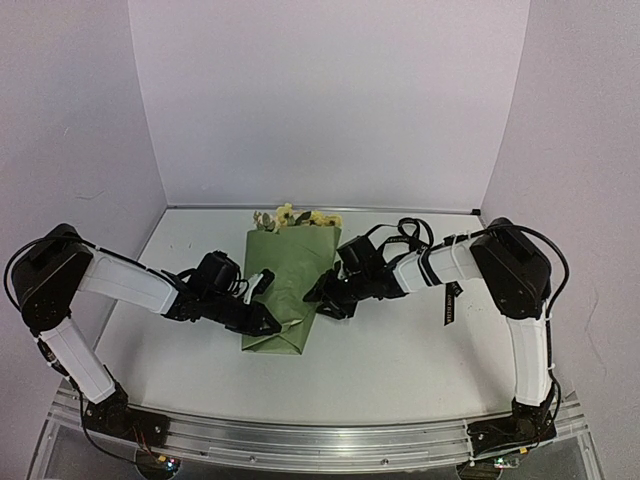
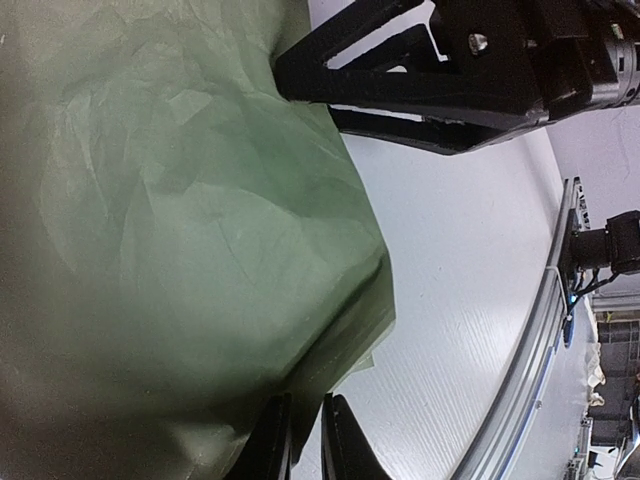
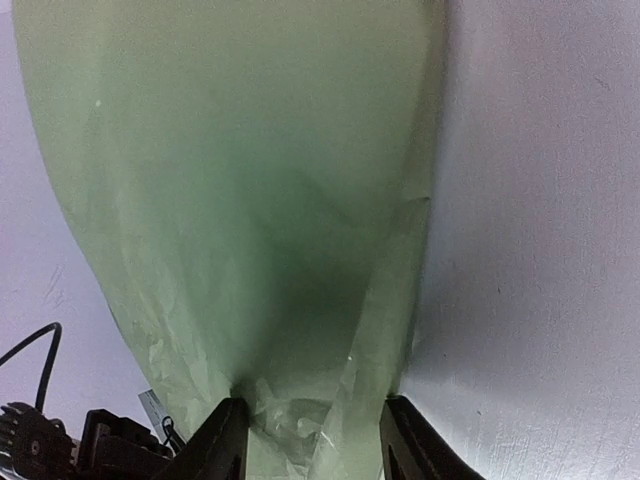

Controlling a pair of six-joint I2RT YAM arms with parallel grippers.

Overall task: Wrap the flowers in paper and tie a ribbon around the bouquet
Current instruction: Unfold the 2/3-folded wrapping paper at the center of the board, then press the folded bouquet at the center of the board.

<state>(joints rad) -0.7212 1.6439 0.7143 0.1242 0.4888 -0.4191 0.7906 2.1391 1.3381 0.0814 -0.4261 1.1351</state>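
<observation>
The bouquet (image 1: 285, 290) lies mid-table, a cone of olive-green paper (image 2: 180, 220) with the pale yellow flowers (image 1: 295, 217) showing at its far, wide end. My left gripper (image 1: 264, 318) is at the cone's near left edge. In the left wrist view it (image 2: 308, 435) is slightly open at a thin fold of the paper. My right gripper (image 1: 318, 296) is at the cone's right edge. In the right wrist view it (image 3: 313, 440) stands open, with crumpled paper (image 3: 290, 415) between its spread fingers (image 3: 225, 445).
The black ribbon with pale lettering (image 1: 450, 300) lies on the table under my right forearm. White walls close in the back and both sides. The metal rail (image 1: 320, 440) with the arm bases runs along the near edge.
</observation>
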